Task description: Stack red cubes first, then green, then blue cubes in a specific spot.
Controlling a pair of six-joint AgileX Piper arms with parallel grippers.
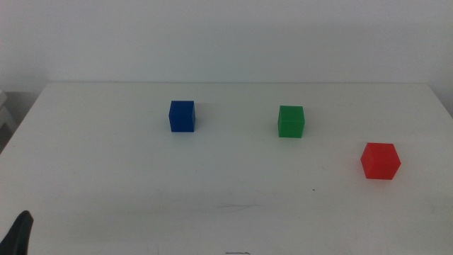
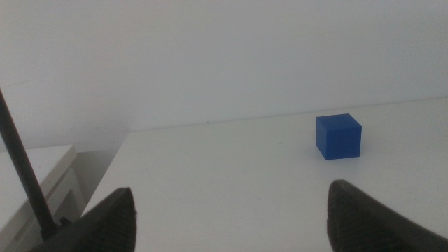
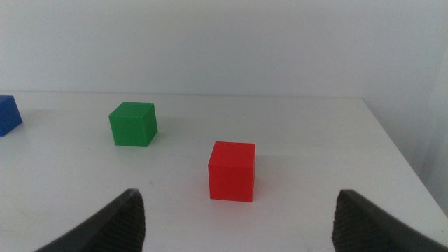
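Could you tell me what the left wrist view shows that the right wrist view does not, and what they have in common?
Only the left wrist view shows the open left gripper, a thin dark rod and a white cabinet beside the table. Only the right wrist view shows the open right gripper, the red cube nearest its jaws and the green cube farther off. Both share the blue cube, cut off at the picture's edge in the right wrist view, the white table and the plain wall.
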